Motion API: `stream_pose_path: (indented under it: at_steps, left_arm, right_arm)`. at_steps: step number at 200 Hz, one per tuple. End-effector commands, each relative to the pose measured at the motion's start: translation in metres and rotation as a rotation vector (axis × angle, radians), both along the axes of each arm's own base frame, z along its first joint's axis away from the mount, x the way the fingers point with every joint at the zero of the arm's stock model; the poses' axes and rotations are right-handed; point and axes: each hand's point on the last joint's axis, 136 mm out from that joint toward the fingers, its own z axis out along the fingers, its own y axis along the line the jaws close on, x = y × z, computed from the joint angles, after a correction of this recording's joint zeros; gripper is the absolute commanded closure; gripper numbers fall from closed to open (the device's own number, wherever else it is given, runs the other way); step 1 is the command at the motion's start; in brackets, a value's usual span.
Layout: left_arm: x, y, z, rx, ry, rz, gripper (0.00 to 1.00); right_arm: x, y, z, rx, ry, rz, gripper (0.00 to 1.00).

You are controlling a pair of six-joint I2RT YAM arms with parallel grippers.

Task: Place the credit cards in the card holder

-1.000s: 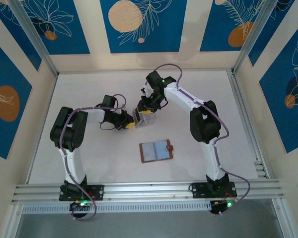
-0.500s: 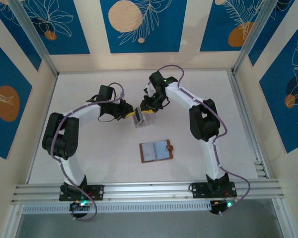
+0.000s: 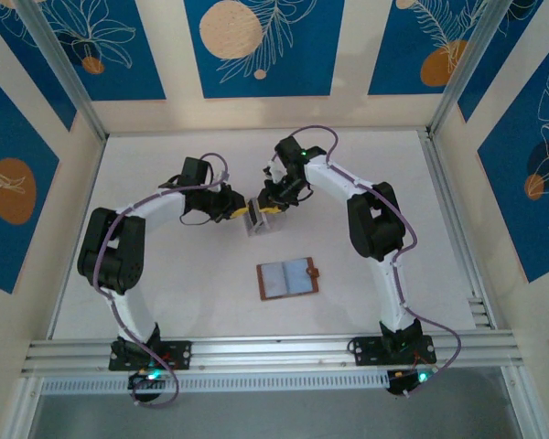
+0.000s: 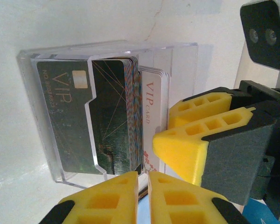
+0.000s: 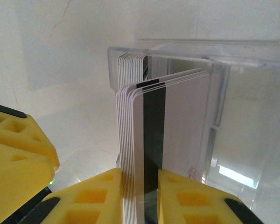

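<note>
**A:** Containers first, quick. What do we log?

**B:** Two. The clear stand [image 3: 256, 219] sits toward the back-middle of the table [image 3: 165, 302]. The card holder [image 3: 288, 277] lies nearer the arm bases, well apart from the stand.

**A:** Holder state?

**B:** It is open and flat, with the bluish-grey inside up and the brown snap tab on its right. From above it is too small for us to read the pockets.

**A:** And the stand?

**B:** It holds the credit cards [image 4: 113, 116], upright in packs. We see a dark "VIP" card behind the notched clear front wall, then a dark pack, then a white "VIP card" pack.

**A:** Right gripper?

**B:** The right gripper [image 5: 141, 182] is closing on a white pack, with one yellow finger at each face. The black-striped backs face its camera. The pack stands upright against the stand's clear wall, and more cards stand behind it. We cannot tell whether its lower edge sits in a slot.

**A:** Left gripper?

**B:** The left gripper [image 4: 143, 182] is at the stand's left edge, just beside the right one. Its fingers are almost together, with a thin slit between them. We cannot tell whether the stand's edge is pinched in that slit.
</note>
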Motion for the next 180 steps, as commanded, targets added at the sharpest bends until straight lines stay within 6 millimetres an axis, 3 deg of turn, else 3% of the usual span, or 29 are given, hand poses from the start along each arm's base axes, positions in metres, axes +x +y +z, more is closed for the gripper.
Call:
stream_pose_path:
  at_steps: [1,47,84,180]
  left_arm:
    - [0.002,0.005,0.004,0.002,0.001,0.003,0.86]
    - [0.001,0.004,-0.001,0.013,0.006,-0.016,0.86]
    - [-0.002,-0.002,0.000,0.018,0.000,-0.040,0.85]
    - [-0.009,-0.060,-0.011,0.017,0.014,-0.149,0.85]
  right_arm:
    - [-0.019,0.001,-0.002,-0.026,0.029,0.015,0.80]
    - [-0.026,-0.008,0.016,-0.080,-0.020,0.017,0.89]
    - [-0.026,-0.021,0.013,-0.131,-0.011,0.001,0.96]
    - [-0.029,-0.029,0.015,-0.148,-0.003,-0.016,0.95]
